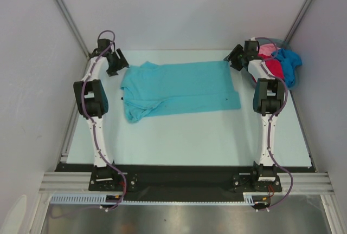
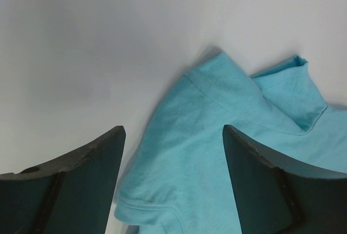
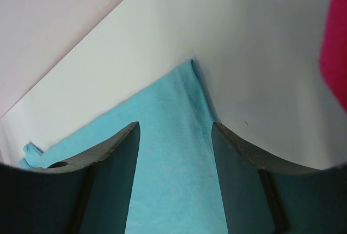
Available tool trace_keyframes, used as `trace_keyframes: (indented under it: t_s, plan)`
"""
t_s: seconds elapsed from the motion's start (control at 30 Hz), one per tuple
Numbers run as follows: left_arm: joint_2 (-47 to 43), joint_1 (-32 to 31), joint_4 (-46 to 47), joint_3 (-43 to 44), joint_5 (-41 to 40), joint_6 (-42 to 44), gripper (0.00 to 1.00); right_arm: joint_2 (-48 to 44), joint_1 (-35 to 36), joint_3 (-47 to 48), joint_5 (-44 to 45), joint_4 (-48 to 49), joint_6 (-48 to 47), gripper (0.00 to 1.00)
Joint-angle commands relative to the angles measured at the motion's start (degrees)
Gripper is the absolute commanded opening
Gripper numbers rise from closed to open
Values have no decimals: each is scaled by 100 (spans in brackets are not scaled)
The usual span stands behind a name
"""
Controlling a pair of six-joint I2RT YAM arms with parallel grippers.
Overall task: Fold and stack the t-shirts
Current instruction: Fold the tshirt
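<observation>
A teal t-shirt lies spread flat across the middle of the table, its sleeves and collar to the left, its hem to the right. My left gripper hangs open over the shirt's far left corner; in the left wrist view the teal sleeve lies between and below the fingers. My right gripper stands open over the far right corner, the hem corner showing between its fingers. Neither holds cloth. Red, pink and blue t-shirts lie heaped at the far right.
The heap of shirts sits in a basket behind the right arm, mostly hidden. White enclosure walls rise close on the left, right and back. A red cloth edge shows at the right of the right wrist view.
</observation>
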Motion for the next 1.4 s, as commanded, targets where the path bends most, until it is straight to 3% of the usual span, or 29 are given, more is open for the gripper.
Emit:
trace_keyframes:
  t_s: [0.0, 0.27, 0.77, 0.97, 1.17, 1.37]
  plan:
    - [30, 15, -15, 351, -94, 151, 79, 130, -171, 159, 190, -362, -19, 62]
    - [469, -152, -182, 772, -121, 160, 78, 481, -127, 564, 497, -828, 86, 61]
    - [663, -407, -226, 1045, 477, 72, 71, 569, -206, 423, -232, -565, 306, 62]
    - [593, -433, -226, 1037, 442, 98, 70, 561, -206, 449, -4, -740, 218, 62]
    - [505, -468, -226, 975, 407, 107, 68, 684, -101, 959, 1112, -1523, -19, 62]
    - [417, -512, -156, 870, 424, 116, 68, 973, -74, 1355, 860, -1673, 60, 62]
